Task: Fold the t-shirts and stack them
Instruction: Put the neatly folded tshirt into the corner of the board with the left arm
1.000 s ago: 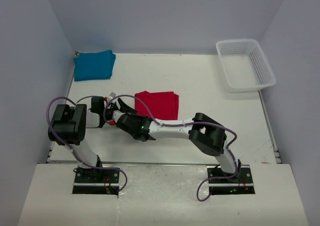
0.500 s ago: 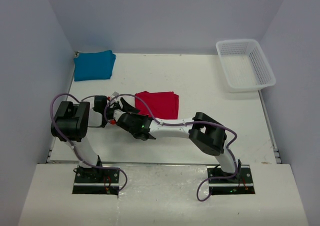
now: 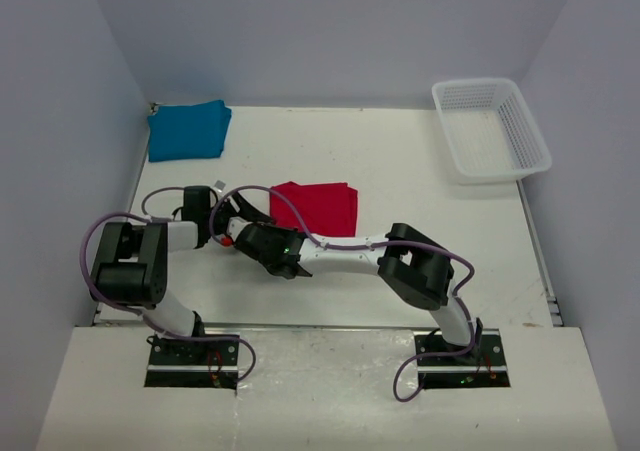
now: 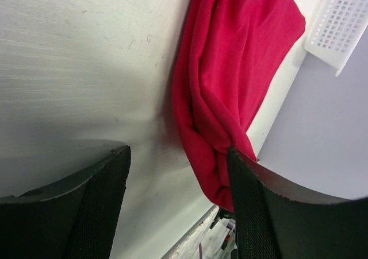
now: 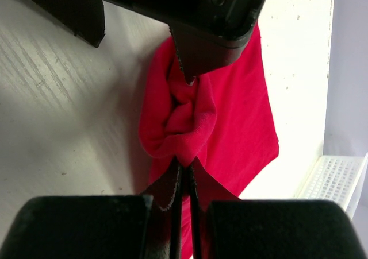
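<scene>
The red t-shirt [image 3: 318, 209] lies folded mid-table, its near-left edge bunched up [image 5: 184, 121]. My right gripper [image 5: 185, 166] is shut on that bunched edge [image 3: 268, 231]. My left gripper [image 4: 177, 153] stands open low over the table beside the same left edge [image 3: 245, 209], nothing between its fingers. Its right finger [image 4: 270, 213] rests next to the red folds [image 4: 224, 87], and one of its fingertips [image 5: 195, 55] touches the bunch from the far side. The teal-blue t-shirt [image 3: 188, 129] lies folded in the far left corner.
A white mesh basket [image 3: 490, 129] stands at the far right corner, also seen as the basket [image 4: 339, 23] beyond the red cloth. Grey walls close the table on three sides. The two wrists sit close together, cables looping over them.
The left arm's elbow has dropped toward the near left edge, while its gripper stays at the shirt's left edge. The right gripper keeps its hold and has barely moved.
</scene>
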`<state>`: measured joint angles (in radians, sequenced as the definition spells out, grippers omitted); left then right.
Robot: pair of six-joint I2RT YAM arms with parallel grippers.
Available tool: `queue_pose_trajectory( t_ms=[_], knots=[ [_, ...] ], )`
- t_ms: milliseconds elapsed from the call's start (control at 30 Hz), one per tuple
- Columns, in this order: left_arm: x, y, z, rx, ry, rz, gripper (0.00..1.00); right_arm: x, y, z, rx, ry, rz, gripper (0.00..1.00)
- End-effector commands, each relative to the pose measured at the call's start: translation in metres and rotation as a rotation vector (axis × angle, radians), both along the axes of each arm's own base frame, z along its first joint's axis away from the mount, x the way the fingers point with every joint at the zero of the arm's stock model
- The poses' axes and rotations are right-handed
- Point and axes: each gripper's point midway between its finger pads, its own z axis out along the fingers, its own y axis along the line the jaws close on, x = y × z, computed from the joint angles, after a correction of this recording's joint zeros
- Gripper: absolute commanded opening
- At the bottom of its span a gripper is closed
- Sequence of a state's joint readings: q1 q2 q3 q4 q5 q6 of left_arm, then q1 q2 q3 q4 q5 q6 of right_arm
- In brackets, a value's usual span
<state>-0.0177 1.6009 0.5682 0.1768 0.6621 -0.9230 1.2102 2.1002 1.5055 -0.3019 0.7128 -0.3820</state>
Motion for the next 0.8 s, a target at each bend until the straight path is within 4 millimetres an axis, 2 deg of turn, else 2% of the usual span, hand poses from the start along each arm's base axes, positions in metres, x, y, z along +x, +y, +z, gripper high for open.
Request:
queue_pose_trajectory(
  t_ms=[0, 133, 233, 367, 567, 767],
  knots=[
    [0.009, 0.001, 0.001, -0.008, -0.027, -0.022, 0.7, 0.005, 0.004, 0.039, 0.097, -0.032, -0.016, 0.0],
    [0.011, -0.006, 0.011, -0.067, -0.084, -0.065, 0.75, 0.005, 0.002, 0.037, 0.092, -0.025, -0.018, 0.0],
    [0.018, 0.002, 0.014, -0.081, -0.112, -0.052, 0.77, 0.005, 0.003, 0.035, 0.093, -0.02, -0.017, 0.0],
    [0.022, 0.008, 0.011, -0.081, -0.111, -0.034, 0.78, 0.005, 0.004, 0.034, 0.093, -0.013, -0.016, 0.0],
    [0.024, 0.005, 0.003, -0.117, -0.098, -0.044, 0.83, 0.006, 0.004, 0.033, 0.093, -0.01, -0.018, 0.0],
    [0.016, 0.002, -0.013, -0.144, -0.055, -0.044, 0.86, 0.007, 0.006, 0.032, 0.09, -0.012, -0.018, 0.0]
  ],
)
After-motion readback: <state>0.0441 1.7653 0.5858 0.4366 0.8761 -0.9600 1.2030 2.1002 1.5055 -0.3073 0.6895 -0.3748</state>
